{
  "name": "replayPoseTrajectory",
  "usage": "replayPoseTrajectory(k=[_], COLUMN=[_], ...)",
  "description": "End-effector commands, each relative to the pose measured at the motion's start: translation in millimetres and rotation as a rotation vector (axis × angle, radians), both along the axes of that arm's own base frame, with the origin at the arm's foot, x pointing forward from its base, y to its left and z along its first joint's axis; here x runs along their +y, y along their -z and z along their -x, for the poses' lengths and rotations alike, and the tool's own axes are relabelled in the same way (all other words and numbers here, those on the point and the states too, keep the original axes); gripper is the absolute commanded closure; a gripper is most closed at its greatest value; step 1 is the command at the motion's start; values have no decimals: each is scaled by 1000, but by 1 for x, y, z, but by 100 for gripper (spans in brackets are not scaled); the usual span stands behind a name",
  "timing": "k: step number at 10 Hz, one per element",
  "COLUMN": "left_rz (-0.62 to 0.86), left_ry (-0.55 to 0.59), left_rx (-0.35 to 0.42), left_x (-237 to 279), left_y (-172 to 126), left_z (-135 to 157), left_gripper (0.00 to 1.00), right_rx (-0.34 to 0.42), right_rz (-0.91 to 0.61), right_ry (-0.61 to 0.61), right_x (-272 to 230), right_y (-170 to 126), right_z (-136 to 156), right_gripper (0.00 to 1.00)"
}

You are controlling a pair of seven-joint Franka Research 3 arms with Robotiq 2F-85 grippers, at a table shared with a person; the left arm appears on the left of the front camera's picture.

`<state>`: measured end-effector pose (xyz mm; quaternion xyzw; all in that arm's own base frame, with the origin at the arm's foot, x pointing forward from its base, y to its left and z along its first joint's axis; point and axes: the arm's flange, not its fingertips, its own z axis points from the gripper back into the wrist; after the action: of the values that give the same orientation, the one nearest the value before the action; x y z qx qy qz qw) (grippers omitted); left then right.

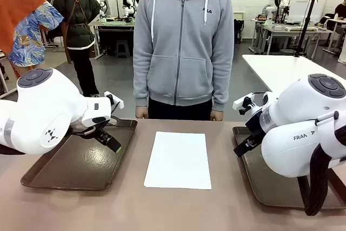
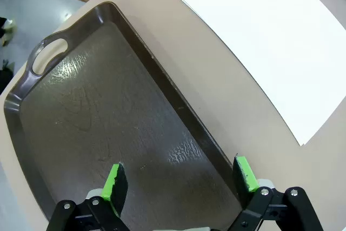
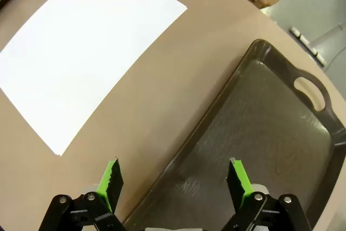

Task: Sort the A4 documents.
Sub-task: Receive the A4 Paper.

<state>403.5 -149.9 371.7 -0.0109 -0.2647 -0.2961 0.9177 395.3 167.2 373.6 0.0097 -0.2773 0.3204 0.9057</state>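
A4 documents lie flat at mid-table, white and blank, between the two trays and touching neither. I cannot tell if it is one sheet or a thin pile; the left wrist view hints at a second edge at one corner, no more.

Left side: left tray, dark brown, bare, handle slot at its far end. The left gripper hangs over the tray's far inner part, jaws wide apart with nothing between them. In its wrist view one green pad sits over the tray floor and the other over the inner rim; the paper lies off beyond that rim.

Centre, far side: the person stands at the table edge, hands low, well clear of the paper.

Right side: the right gripper hovers at the inner edge of the right tray, jaws likewise spread and empty. In its wrist view one pad is over bare table, the other over the tray floor. The tray is bare where I can see it.

My reading: sorting has not begun, since no sheet is in either tray. The step in hand is the approach to the first sheet. Next, one arm must cross inward and come down low over the paper. A sheet lying flat offers no edge to pinch, so I expect to work at a corner or edge and take the top sheet alone. With blank faces, I cannot judge which tray it goes to.
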Motion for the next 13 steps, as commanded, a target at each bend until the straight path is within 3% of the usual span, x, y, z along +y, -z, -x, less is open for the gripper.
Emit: replayPoseTrajectory(k=[1, 10, 11, 13], left_rz=[0, 0, 0, 8], left_ry=[0, 0, 0, -80], left_rx=[0, 0, 0, -35], left_x=[0, 0, 0, 25], left_y=[0, 0, 0, -25], left_z=[0, 0, 0, 27], left_gripper=[0, 0, 0, 0], right_rx=[0, 0, -86, -143], right_rz=[0, 0, 141, 124], right_ry=[0, 0, 38, 74], right_x=[0, 0, 8, -2], right_y=[0, 0, -7, -35], right_z=[0, 0, 10, 30], right_gripper=[0, 0, 0, 0])
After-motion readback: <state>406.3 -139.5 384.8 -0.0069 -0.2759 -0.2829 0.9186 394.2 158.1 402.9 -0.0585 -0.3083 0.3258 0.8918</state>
